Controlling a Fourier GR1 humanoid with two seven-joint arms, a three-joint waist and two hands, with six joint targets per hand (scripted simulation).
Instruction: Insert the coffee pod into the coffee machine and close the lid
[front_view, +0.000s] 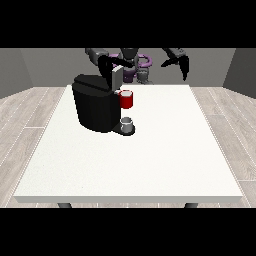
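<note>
Below the hand at the view's left (107, 66): black coffee machine (95, 107), lid raised, nearer this hand; its fingers' state cannot be told; a grey thing (127, 121) at the machine's base

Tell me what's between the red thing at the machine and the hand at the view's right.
Front view: only bare white table lies between the red thing at the machine and that raised hand.
</note>
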